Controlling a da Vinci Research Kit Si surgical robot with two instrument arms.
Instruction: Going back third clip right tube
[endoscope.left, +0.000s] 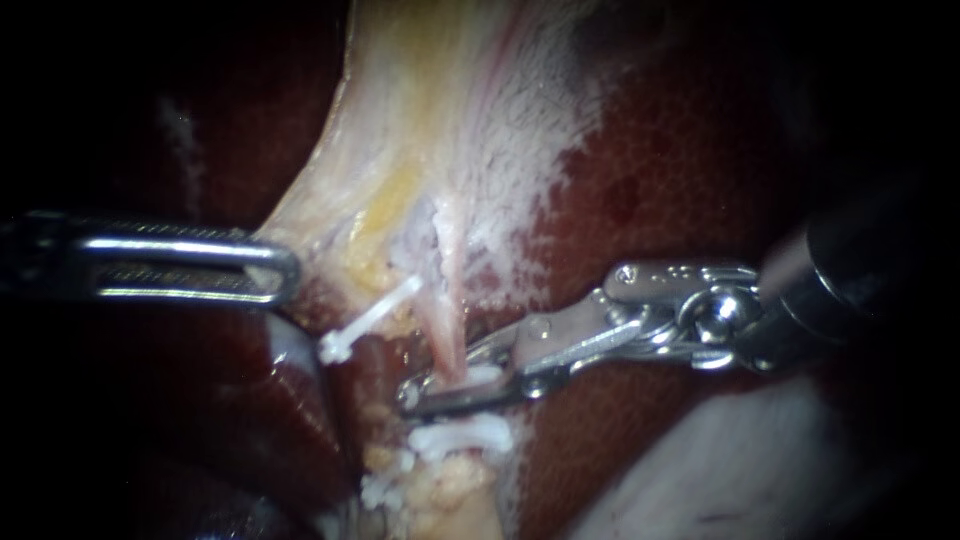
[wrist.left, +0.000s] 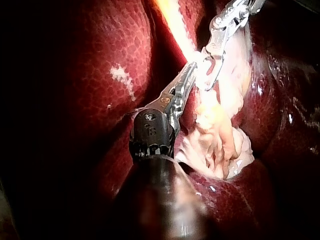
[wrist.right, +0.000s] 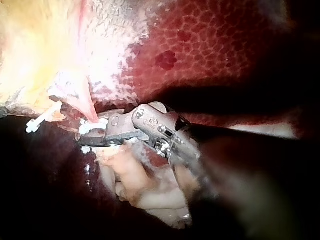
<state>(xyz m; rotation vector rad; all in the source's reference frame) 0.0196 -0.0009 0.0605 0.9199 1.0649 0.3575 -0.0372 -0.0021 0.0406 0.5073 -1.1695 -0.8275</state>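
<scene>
My right instrument (endoscope.left: 440, 378) reaches in from the right, jaws narrowly apart and straddling the pink right tube (endoscope.left: 448, 330). A white clip (endoscope.left: 483, 377) lies across the tube in the gap between the jaws. A second clip (endoscope.left: 462, 436) sits just nearer on the same stalk, and a third clip (endoscope.left: 368, 318) lies off to the left.

My left instrument (endoscope.left: 285, 272) has its jaws closed on the edge of the pale tissue (endoscope.left: 420, 120), as far as the dim view allows. It draws that tissue left, likely to keep the tube taut and exposed.

Open room lies to the right, back along the shaft over bare liver (endoscope.left: 680, 180). The lower jaw's tip reaches past the tube, so a straight pull-back looks safest, keeping clear of the nearer clip.
</scene>
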